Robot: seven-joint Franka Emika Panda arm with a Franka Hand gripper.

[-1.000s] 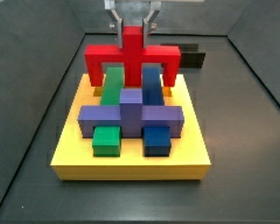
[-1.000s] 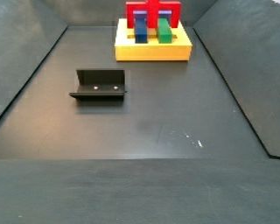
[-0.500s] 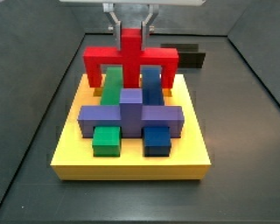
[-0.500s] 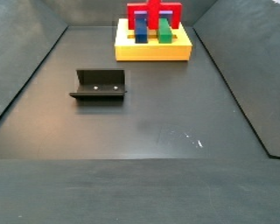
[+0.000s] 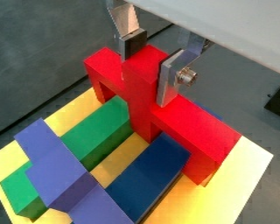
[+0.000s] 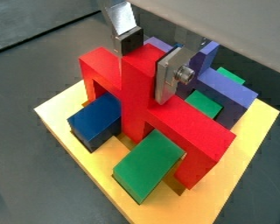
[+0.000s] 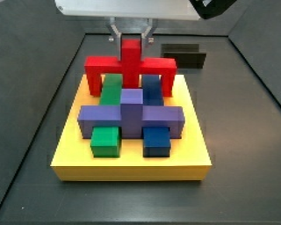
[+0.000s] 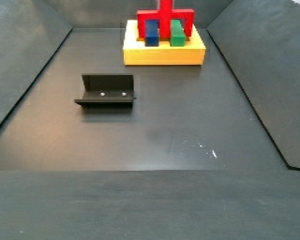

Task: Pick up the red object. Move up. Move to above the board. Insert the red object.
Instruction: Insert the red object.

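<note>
We see the red object [image 7: 131, 68] at the board's [image 7: 133, 167] far edge, legs straddling the green block [image 5: 84, 140] and blue block [image 5: 149, 171]; seating depth looks partial, hard to confirm. Gripper [image 5: 150, 59] clamps its upright bar, fingers [image 5: 173, 74] on both faces. Purple cross block [image 7: 131, 115] sits mid-board. Fixture [image 8: 106, 91] stands well apart on the tray floor.

No readable text, labels or numbers appear, as far as these small views show.

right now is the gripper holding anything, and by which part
Yes. The gripper is shut on the red object, its fingers clamping the upright central bar near its top, over the far end of the board.
</note>
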